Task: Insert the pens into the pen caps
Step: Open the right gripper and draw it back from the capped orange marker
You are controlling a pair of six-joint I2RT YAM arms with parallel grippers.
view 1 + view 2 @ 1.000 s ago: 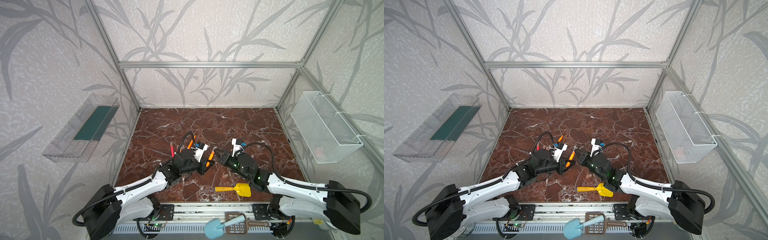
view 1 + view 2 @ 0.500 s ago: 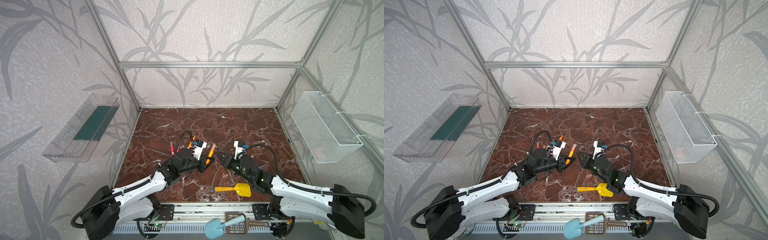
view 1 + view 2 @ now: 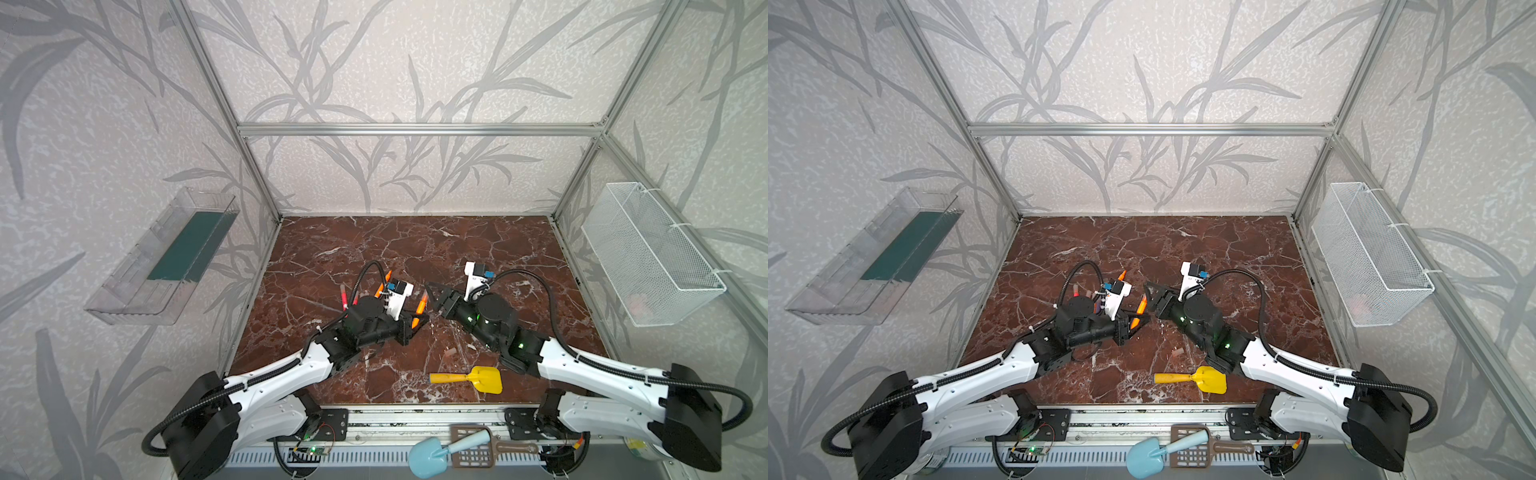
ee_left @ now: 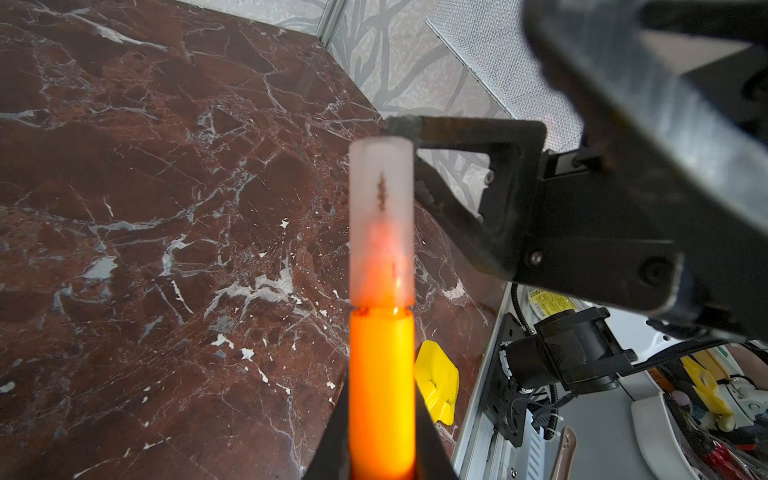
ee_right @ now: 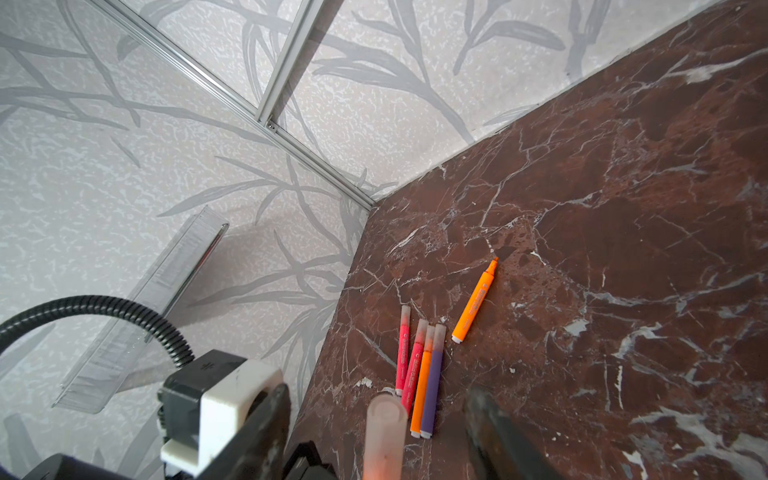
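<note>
Orange pen (image 4: 381,386) tip-first inside pen cap (image 4: 381,232); left gripper (image 4: 381,453) pinches it; right gripper (image 5: 376,411) jaws spread.

- tabletop (image 3: 415,245): dark red-brown marble, white veins.
- walls (image 3: 374,62): pale grey, darker grey leaf pattern.
- held pen (image 4: 381,374): bright orange; its cap (image 4: 381,187) frosted pinkish-white.
- lying pens (image 5: 424,374): two pink-red, two orange, one purple.
- shovel (image 3: 482,379): yellow, orange-yellow handle.
- basket (image 3: 648,257): white mesh.
- wall tray (image 3: 124,291): clear, dark green base.

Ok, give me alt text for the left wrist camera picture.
A translucent cap sits over the tip of an orange pen gripped in the left pincer. The right pincer stands open just beside the cap, over a brown marble table.
</note>
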